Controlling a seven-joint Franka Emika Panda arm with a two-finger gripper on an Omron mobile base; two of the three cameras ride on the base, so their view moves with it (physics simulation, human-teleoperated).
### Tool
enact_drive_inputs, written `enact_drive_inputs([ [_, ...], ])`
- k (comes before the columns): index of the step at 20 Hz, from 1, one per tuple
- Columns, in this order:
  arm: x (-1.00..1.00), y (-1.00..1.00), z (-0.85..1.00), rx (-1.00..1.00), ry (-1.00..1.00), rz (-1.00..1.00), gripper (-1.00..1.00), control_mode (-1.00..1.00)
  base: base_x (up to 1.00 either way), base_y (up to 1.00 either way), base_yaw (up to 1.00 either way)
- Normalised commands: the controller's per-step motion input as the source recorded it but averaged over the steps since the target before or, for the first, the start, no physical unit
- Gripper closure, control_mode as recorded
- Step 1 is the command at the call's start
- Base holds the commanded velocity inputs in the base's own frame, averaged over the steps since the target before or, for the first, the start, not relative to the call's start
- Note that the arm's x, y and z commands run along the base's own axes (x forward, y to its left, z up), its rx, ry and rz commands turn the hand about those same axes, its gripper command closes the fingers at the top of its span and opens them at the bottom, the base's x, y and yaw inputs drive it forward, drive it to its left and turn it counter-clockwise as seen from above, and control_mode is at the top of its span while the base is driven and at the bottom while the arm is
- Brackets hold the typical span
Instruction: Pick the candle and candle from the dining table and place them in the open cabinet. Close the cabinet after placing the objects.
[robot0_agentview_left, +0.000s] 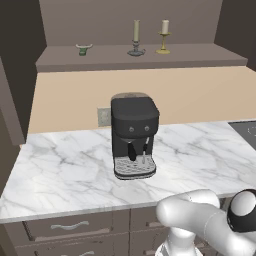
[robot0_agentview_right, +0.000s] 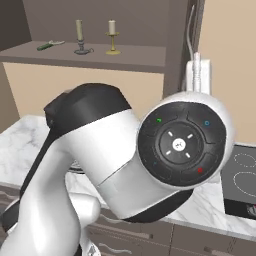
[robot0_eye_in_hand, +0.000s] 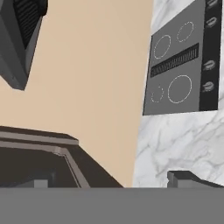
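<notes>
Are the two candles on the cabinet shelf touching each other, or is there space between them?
Apart. The left base view shows the olive-beige candle and the cream candle upright on the shelf with bare back wall between them; the right base view agrees.

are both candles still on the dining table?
No, the olive-beige candle and the cream candle stand upright on the open cabinet shelf.

cooktop (robot0_eye_in_hand: 181, 70) set in marble counter (robot0_eye_in_hand: 175, 144) | beige wall (robot0_eye_in_hand: 94, 74) beside

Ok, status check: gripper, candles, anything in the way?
Gripper open, empty. Both candles upright on the cabinet shelf. Coffee machine stands on the counter below.
</notes>
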Motion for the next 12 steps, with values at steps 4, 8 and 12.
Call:
enact_drive_inputs([
  [4, 0.26, 0.35, -0.05, 0.00, 0.12, 0.15, -1.00, -1.00, 0.00, 0.00, 0.00],
  [8, 0.29, 0.41, -0.08, -0.03, 0.10, 0.14, -1.00, -1.00, 0.00, 0.00, 0.00],
  [12, 0.36, 0.44, -0.12, -0.04, 0.10, 0.13, -1.00, -1.00, 0.00, 0.00, 0.00],
])
